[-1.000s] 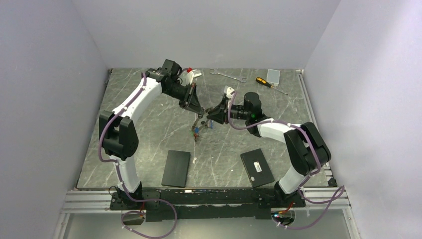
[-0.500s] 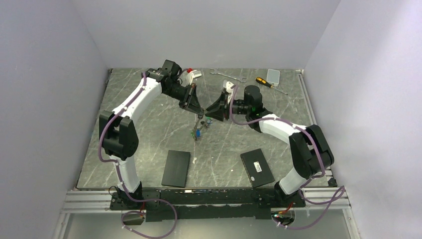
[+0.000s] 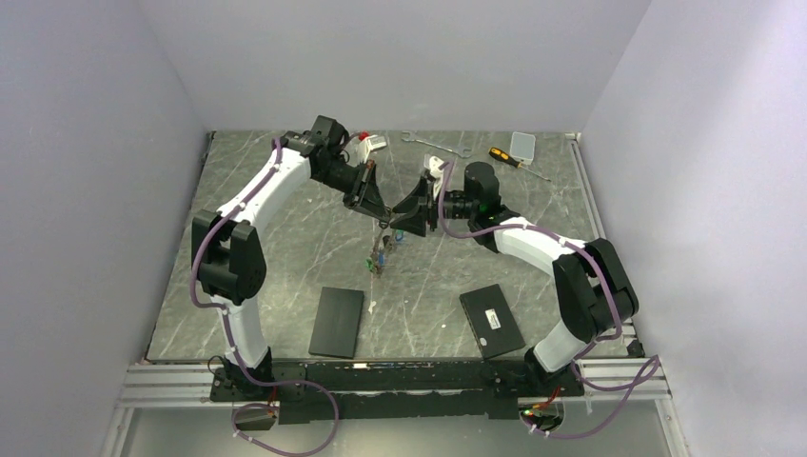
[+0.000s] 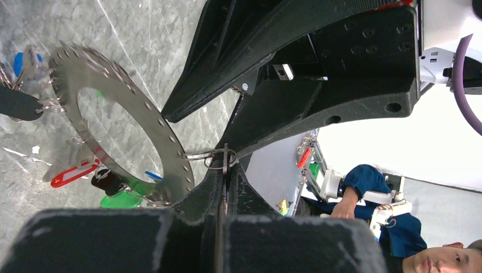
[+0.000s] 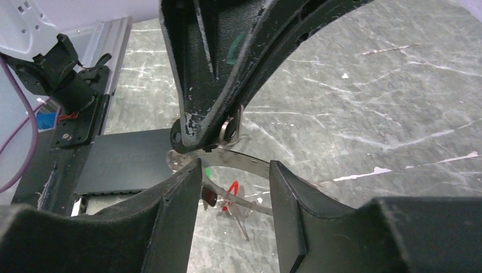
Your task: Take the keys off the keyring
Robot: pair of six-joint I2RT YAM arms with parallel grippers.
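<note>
Your left fingers (image 4: 196, 196) clamp a loop (image 4: 210, 154) at the rim of the keyring (image 4: 71, 71), which your right fingers (image 5: 176, 210) straddle, open

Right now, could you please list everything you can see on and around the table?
table: one, grey marbled, under everything
keyring: one, grey metal, mid-table, held by the left gripper
keys: several, tags red, green, blue and black, fringing the keyring; exact count unclear
black boxes: two, flat, near edge, one left, one right
wrench: one, silver, far edge
screwdriver: one, yellow-and-black handle, far right
small box: one, pale, far right corner
small white-and-red item: one, far edge, left of the wrench; unclear what it is
left gripper: one, black, shut on a small loop on the keyring
right gripper: one, black, open, fingers either side of the keyring
</note>
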